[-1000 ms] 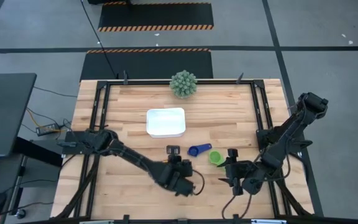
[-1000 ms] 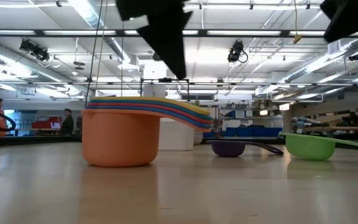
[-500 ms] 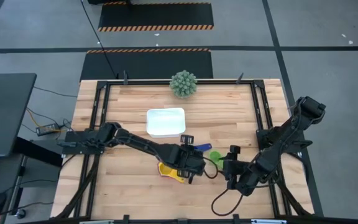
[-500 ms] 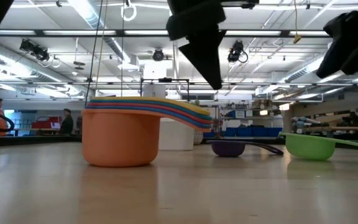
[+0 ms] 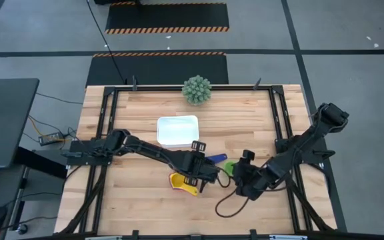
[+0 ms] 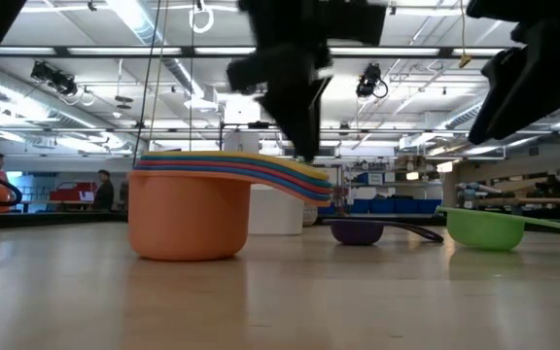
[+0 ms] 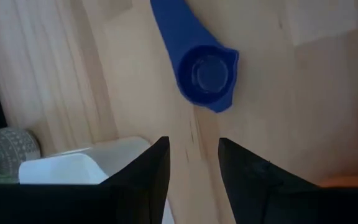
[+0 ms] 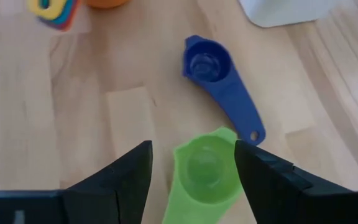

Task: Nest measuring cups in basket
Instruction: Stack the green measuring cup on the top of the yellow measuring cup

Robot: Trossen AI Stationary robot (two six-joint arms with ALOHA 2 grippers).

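- A second ago the left tool hung over the front of the counter, directly above the nested stack of cups. It has since swung back toward the basket and now sits above the dark blue cup, leaving the stack uncovered on the wood.
- The right tool has crept in from the right edge and now hovers right over the green cup.
- My reading: the right arm has lined up on the green cup, so picking it up looks like the step in hand. Nothing is in the basket yet.
- The left tool's fingers stand apart with only bare wood between them; the dark blue cup lies just ahead, untouched.
- The right tool's fingers are spread wide on either side of the green cup, not closed on it.
- The stack, orange cup at the bottom, rests on the counter near the front, and both loose cups lie to the right of it and the basket.
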